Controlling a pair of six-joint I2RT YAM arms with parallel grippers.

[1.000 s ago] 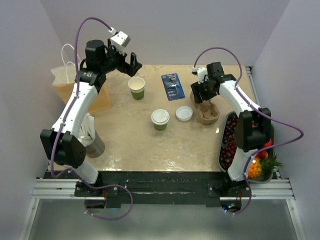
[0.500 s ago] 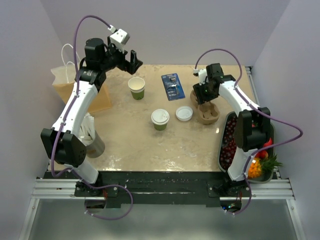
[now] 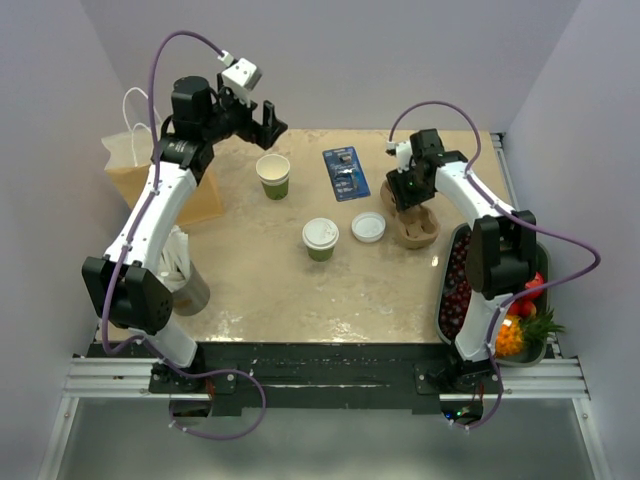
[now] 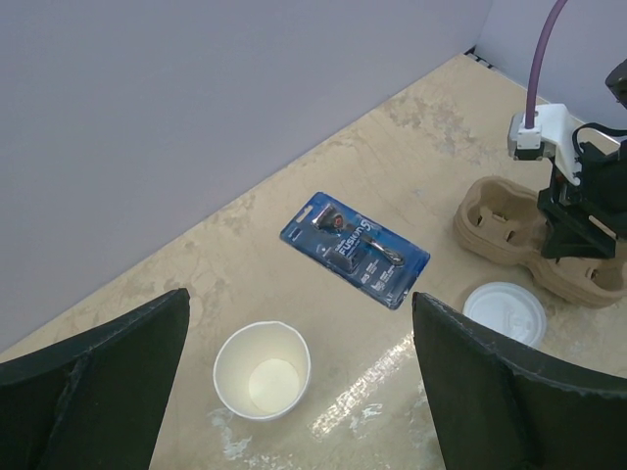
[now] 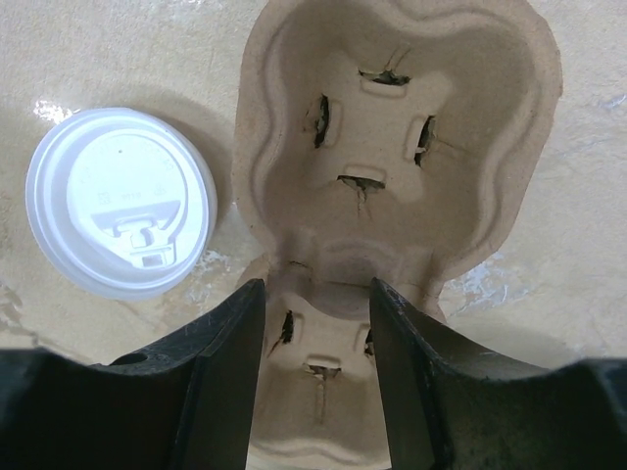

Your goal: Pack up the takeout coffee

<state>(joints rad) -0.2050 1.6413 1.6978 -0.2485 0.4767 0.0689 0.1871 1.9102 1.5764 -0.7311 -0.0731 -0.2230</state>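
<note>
Right side of desk (image 3: 260, 285): right pincer (image 5: 315, 294) astride cup carrier (image 5: 387, 127) waist, whether clamped unclear
Likely securing it to take the lidded coffee (image 3: 320, 236); left pincer (image 4: 299, 299) spread wide, idle

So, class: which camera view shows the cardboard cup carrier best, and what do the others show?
The right wrist view: the cup carrier fills the frame from straight above, slots clear. The top view shows it small, partly under the right gripper. The left wrist view shows it slanted, that gripper covering part.
</note>
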